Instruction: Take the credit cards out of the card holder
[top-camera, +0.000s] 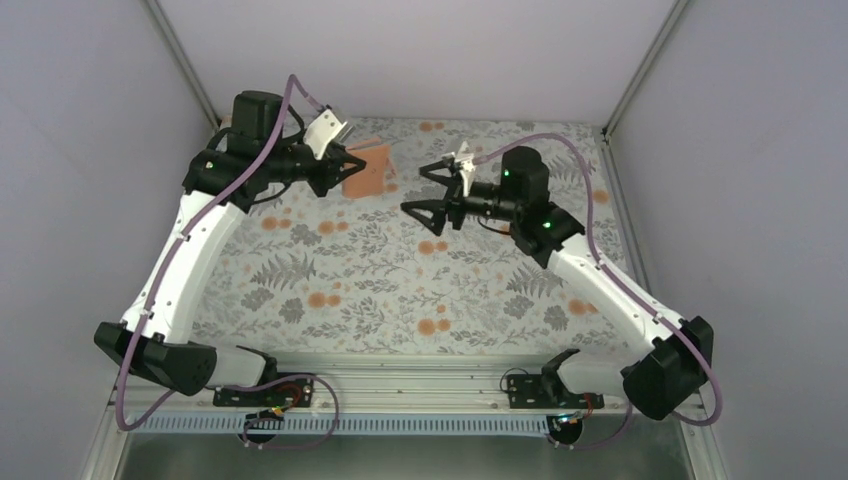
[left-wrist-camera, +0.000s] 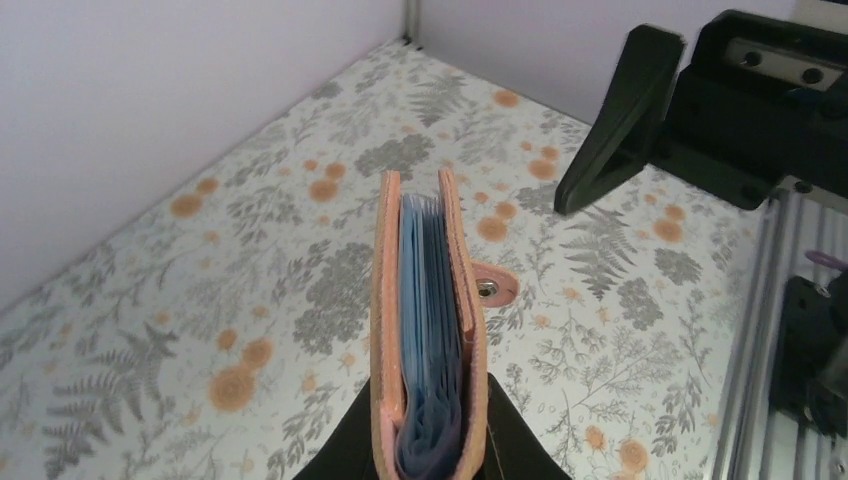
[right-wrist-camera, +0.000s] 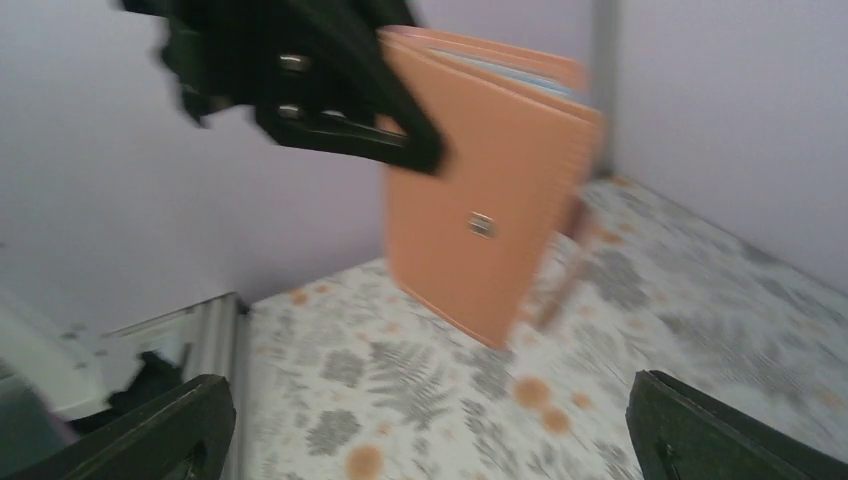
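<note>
My left gripper (top-camera: 345, 165) is shut on the folded tan card holder (top-camera: 368, 172) and holds it upright above the back of the table. From the left wrist, the card holder (left-wrist-camera: 428, 300) shows edge-on between the black fingers (left-wrist-camera: 335, 450), with light blue layers inside and its snap tab (left-wrist-camera: 490, 287) hanging loose. No separate credit cards can be made out; they are hidden inside. My right gripper (top-camera: 414, 190) hangs open just right of the holder, apart from it. In the blurred right wrist view the card holder (right-wrist-camera: 480, 220) is ahead of the wide-open right gripper (right-wrist-camera: 430, 440).
The floral tablecloth (top-camera: 400, 270) covers the table. Grey walls close in on the back and both sides, with corner posts (top-camera: 630, 80). An aluminium rail (top-camera: 400, 380) with both arm bases runs along the near edge.
</note>
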